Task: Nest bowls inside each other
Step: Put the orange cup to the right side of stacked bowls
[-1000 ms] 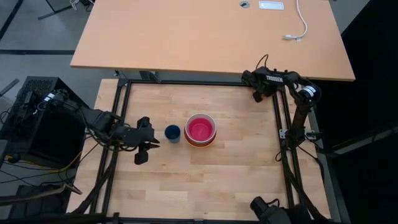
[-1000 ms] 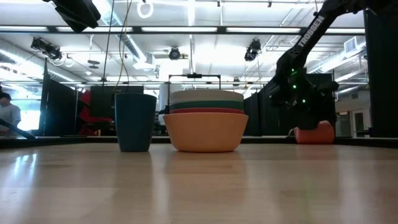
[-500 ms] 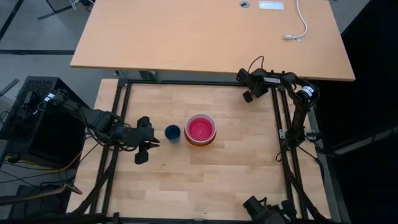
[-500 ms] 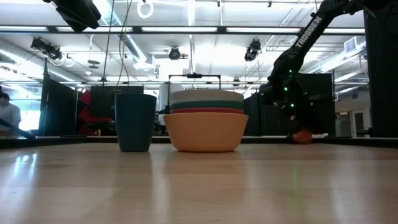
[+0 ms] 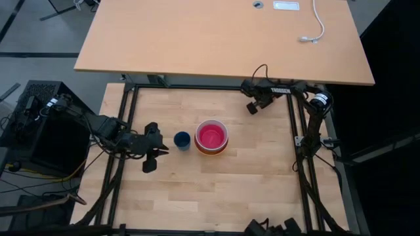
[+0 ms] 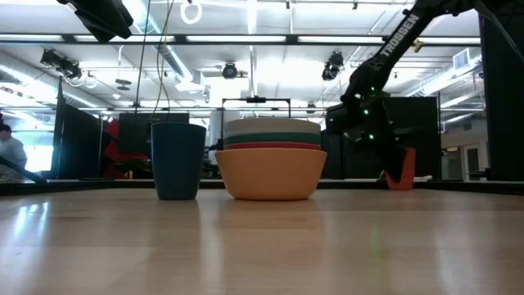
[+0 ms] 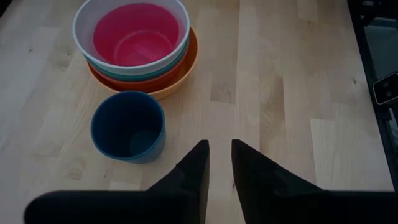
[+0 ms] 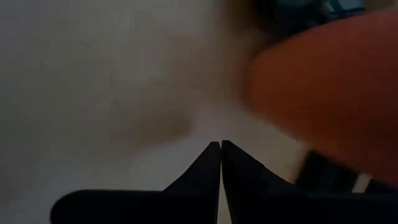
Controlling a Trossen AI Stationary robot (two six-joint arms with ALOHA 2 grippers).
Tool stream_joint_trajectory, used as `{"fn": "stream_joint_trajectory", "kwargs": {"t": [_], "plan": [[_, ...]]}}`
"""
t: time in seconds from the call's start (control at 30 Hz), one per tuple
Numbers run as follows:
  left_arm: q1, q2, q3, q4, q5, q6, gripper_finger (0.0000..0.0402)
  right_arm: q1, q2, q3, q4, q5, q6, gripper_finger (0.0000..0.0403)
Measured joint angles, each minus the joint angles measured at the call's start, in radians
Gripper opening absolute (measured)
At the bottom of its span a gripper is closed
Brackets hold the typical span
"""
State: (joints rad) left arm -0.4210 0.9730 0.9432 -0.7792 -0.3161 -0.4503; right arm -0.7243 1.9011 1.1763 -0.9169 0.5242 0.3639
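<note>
Several bowls (image 5: 211,136) stand nested in one stack at the table's middle. The orange one (image 6: 270,174) is lowest, with red, teal and white above it and the pink one (image 7: 134,34) inside the white. My left gripper (image 7: 217,146) hovers left of the stack, beside the dark blue cup (image 5: 182,139), narrowly open on nothing. My right gripper (image 5: 251,108) is shut, low at the table's far edge. A small orange cup (image 6: 403,170) sits close by it, blurred in the right wrist view (image 8: 329,93) and hidden under the arm in the high view. My right gripper is shut with nothing between its fingers. The small orange cup (image 8: 323,99) lies right beside them, but I cannot tell whether a finger touches it.
The dark blue cup (image 7: 127,127) stands upright just left of the stack. Black frame rails (image 5: 295,131) run along the table's sides and far edge. A second wooden table (image 5: 216,39) with a white cable lies beyond. The near half of the tabletop (image 5: 210,190) is bare wood.
My right gripper has swept along the far edge toward the table's left, turning as it went, and has stayed shut. In the low view the orange cup shows first broad and rounded, now narrow and upright. The left arm, the stack and the blue cup have kept still.
</note>
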Motion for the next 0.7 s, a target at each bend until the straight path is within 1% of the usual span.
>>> {"fn": "stream_joint_trajectory", "kwargs": {"t": [0.17,0.7], "plan": [[0.000,0.000,0.000,0.000,0.000,0.000,0.0058,0.058,-0.001,0.001,-0.005,-0.012,0.018,0.0000],[0.000,0.000,0.000,0.000,-0.010,-0.003,0.0058,0.117,-0.196,0.211,-0.187,0.114,-0.077,0.0000]]}}
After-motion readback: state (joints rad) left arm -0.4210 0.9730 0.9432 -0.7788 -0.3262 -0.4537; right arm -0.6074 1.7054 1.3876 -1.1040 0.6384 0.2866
